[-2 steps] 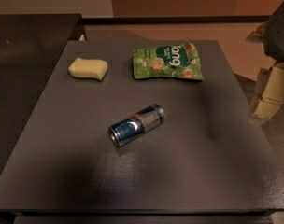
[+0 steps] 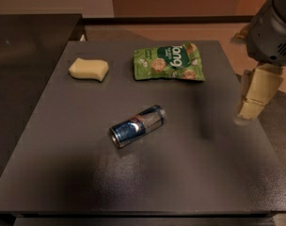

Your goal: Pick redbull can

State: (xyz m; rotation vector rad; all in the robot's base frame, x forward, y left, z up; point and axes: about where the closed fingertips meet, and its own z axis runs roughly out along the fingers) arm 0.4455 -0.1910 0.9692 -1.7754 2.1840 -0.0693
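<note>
One redbull can (image 2: pixel 137 125) lies on the table (image 2: pixel 86 173), gripper (image 2: pixel 254 97) beside the table's right edge, state unclear.

The gripper (image 2: pixel 249 108) hangs over the right edge of the dark grey table (image 2: pixel 190 182). 1 green snack bag (image 2: pixel 169 61) lies flat, left of the gripper and farther back. 1 pale yellow sponge (image 2: pixel 88 69) lies farther left, apart from the bag.

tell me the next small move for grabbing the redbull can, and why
Probably carry the gripper inward over the table to a spot above the redbull can. It hangs by the table's right edge, apart from the can, which lies on its side near the middle. The green snack bag sits farther back, out of that path.
</note>
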